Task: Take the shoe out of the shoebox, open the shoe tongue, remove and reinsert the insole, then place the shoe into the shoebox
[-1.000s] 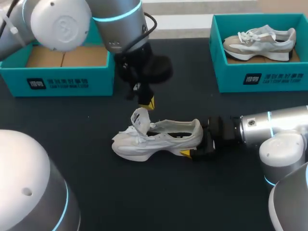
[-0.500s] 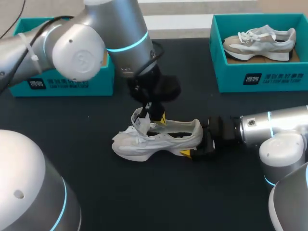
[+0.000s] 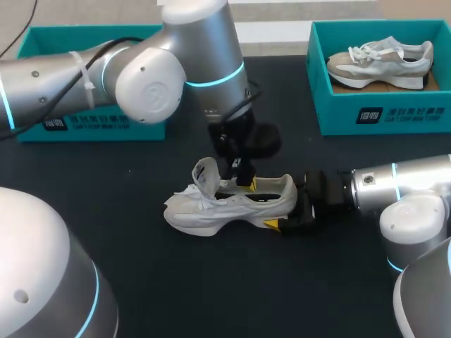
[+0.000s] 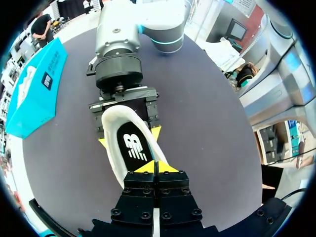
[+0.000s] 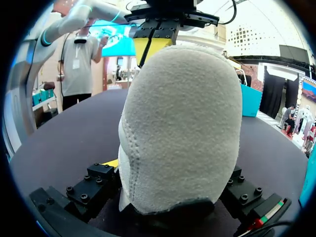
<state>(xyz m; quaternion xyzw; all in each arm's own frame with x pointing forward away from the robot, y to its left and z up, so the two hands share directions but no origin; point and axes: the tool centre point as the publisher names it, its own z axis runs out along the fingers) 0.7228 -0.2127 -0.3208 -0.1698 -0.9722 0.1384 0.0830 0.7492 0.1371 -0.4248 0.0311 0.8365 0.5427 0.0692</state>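
Note:
A white shoe [image 3: 225, 205] stands upright on the dark table, its tongue [image 3: 206, 174] pulled up. My right gripper [image 3: 290, 208] is shut on the shoe's heel [image 5: 182, 123], one finger on each side. My left gripper [image 3: 245, 182] hangs over the shoe's opening, fingertips pressed together. In the left wrist view those shut tips [image 4: 156, 167] sit above the black insole [image 4: 132, 148] inside the shoe. They do not touch it. An open teal shoebox [image 3: 91, 120] stands at the back left, partly hidden by my left arm.
A second teal shoebox [image 3: 380, 116] at the back right holds another pale shoe [image 3: 380, 62]. Bare dark table lies in front of the shoe and between the two boxes.
My left gripper has moved right and down, from behind the raised tongue to over the shoe's opening. The right arm and the shoe have stayed still.

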